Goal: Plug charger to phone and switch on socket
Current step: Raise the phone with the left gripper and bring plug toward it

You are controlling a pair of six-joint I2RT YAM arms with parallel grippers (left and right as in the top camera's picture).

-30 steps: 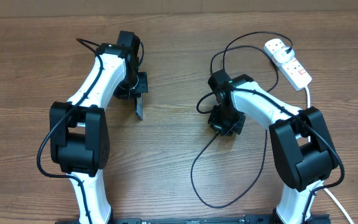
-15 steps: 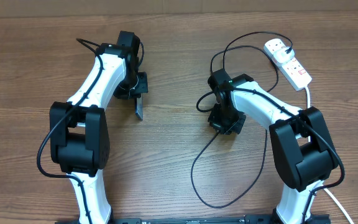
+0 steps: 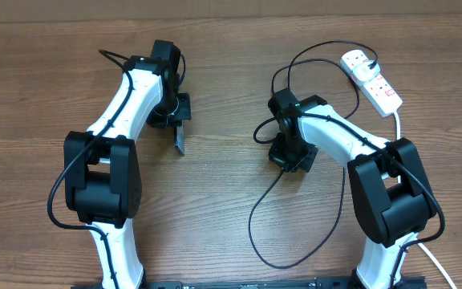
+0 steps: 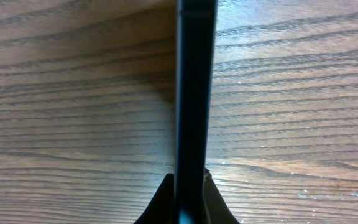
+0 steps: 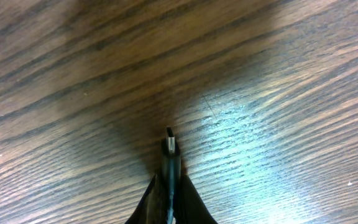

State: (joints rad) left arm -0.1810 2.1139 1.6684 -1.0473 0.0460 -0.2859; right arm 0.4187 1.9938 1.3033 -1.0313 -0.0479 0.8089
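My left gripper (image 3: 175, 122) is shut on the phone (image 3: 180, 142), holding it on edge over the table. In the left wrist view the phone (image 4: 194, 93) is a dark narrow band running up from between the shut fingers (image 4: 190, 190). My right gripper (image 3: 289, 157) is shut on the charger (image 3: 254, 227) near its connector tip, which pokes out past the fingers (image 5: 170, 144) just above the wood. The black cable loops toward the front of the table and back to the socket (image 3: 373, 80) at the far right, where its black plug (image 3: 359, 58) sits.
The socket's thick white cord (image 3: 397, 120) runs down the right side behind my right arm. The black cable (image 3: 111, 56) at the far left is my left arm's own. Bare wooden table (image 3: 223, 193) lies between the two arms.
My right gripper has closed the last bit onto the charger's connector end, and the cable loop near the front shifted slightly. The left arm and phone have not moved.
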